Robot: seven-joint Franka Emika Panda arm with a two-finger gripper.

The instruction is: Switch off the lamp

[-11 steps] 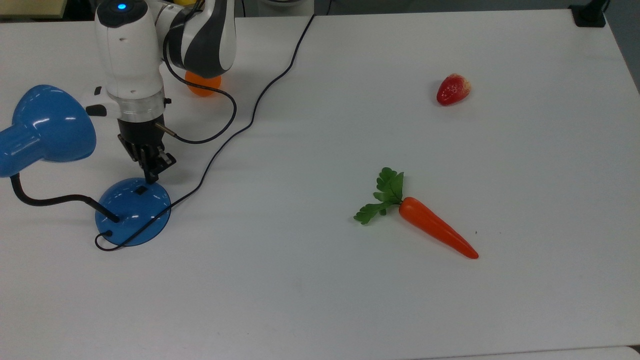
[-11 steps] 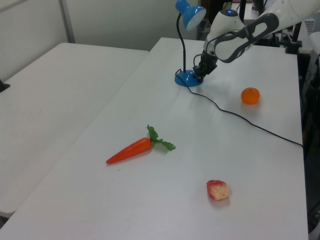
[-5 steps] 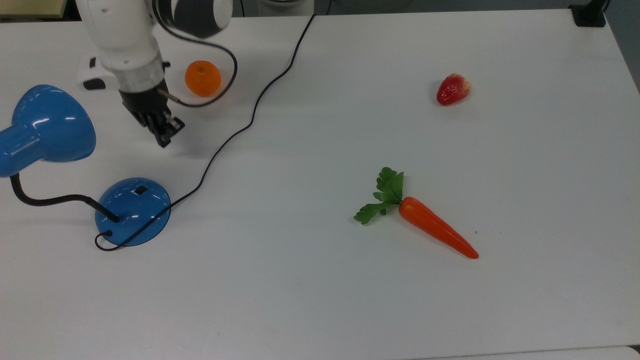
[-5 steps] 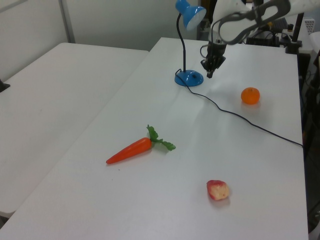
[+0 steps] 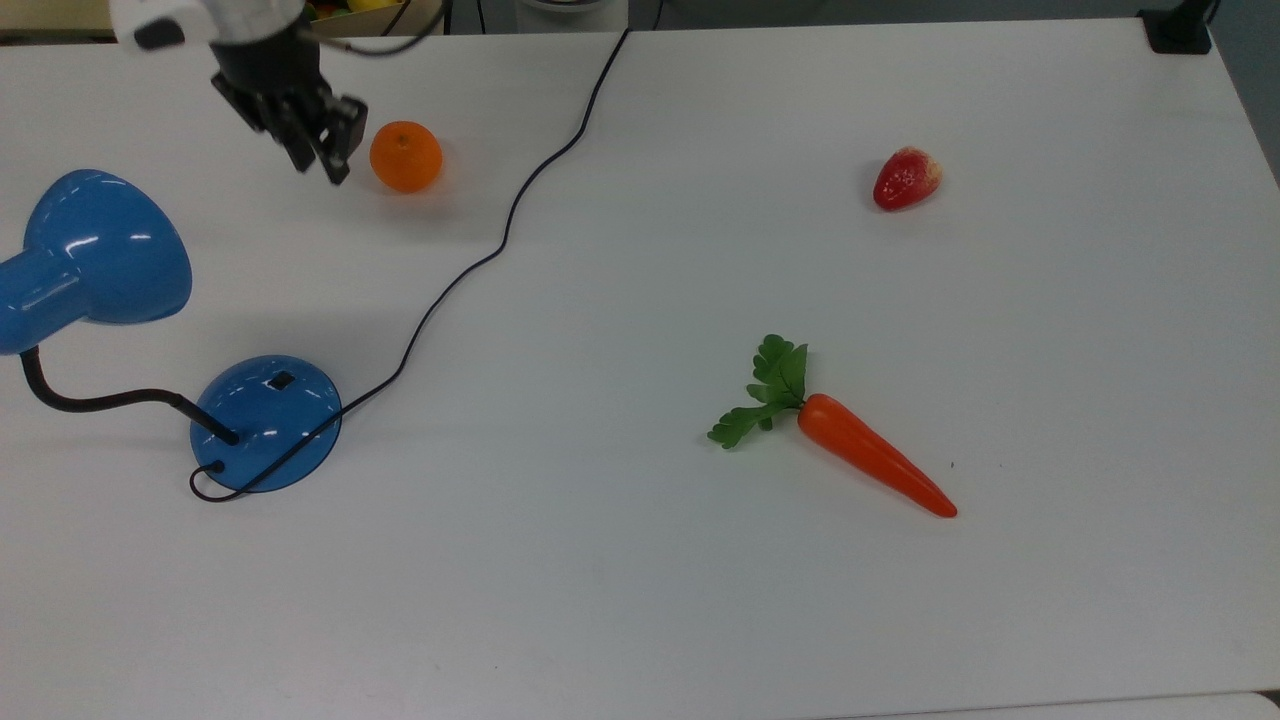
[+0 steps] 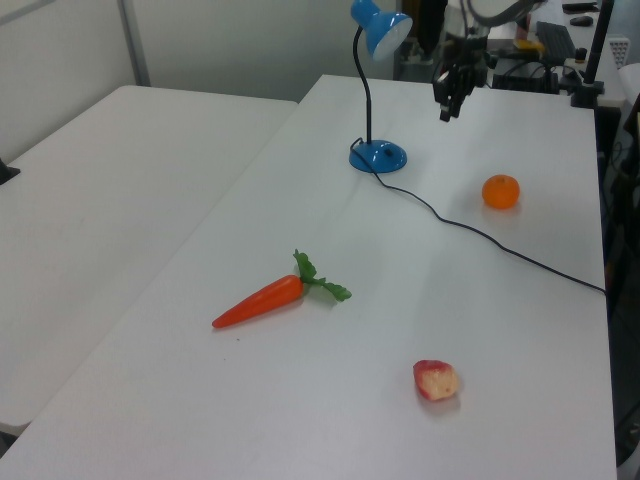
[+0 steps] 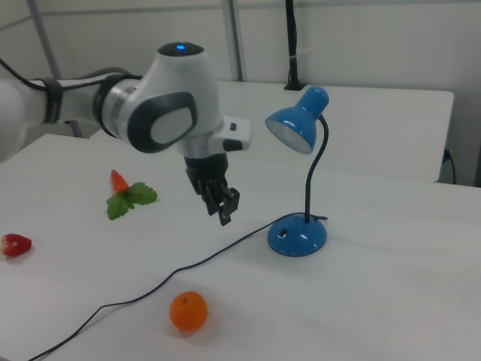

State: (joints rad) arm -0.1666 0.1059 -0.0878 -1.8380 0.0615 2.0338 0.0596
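Above the table (image 5: 700,620), the gripper (image 7: 224,209) hangs apart from the lamp (image 7: 297,233).

Glossy white arm (image 7: 113,105) shells with dark grey joint panels. Rounded white wrist housing (image 7: 180,68) capped by a small blue light (image 7: 179,50). Below it a black gripper (image 7: 222,213) with stubby fingers, white flange above.

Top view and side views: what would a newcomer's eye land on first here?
The glossy blue lamp at the top view's left, its cord snaking across the white table. Next the hand, raised beside the orange; then the carrot and strawberry toward the top view's right.
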